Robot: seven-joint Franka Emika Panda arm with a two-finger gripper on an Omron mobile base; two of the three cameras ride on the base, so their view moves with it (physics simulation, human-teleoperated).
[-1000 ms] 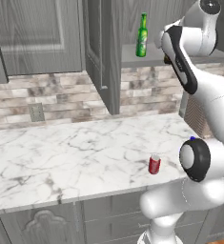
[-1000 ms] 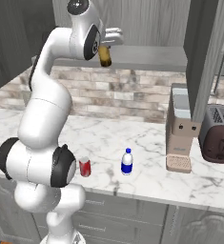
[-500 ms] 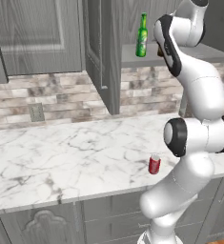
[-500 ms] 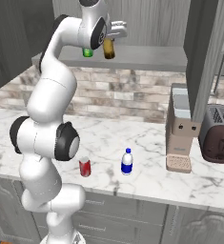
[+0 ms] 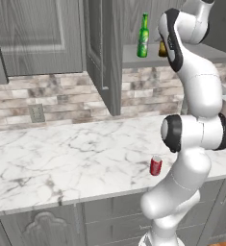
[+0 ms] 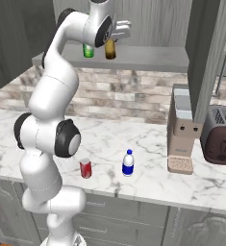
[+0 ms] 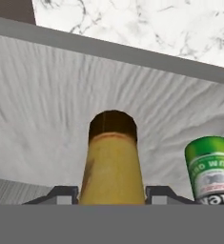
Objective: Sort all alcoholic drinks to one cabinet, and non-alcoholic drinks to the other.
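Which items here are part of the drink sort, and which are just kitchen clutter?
Job:
- green bottle, on the cabinet shelf
- amber bottle, between the gripper fingers, over that shelf
- red soda can, on the counter
- white-and-blue bottle, on the counter

Clutter:
- coffee machine
- toaster

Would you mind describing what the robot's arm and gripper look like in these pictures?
The arm is built of glossy white rounded segments joined by dark, nearly black joint rings, with a black-ringed pale disc capping the elbow. No cables show. The gripper in the hand view has two small dark grey finger tips with flat, blocky ends.
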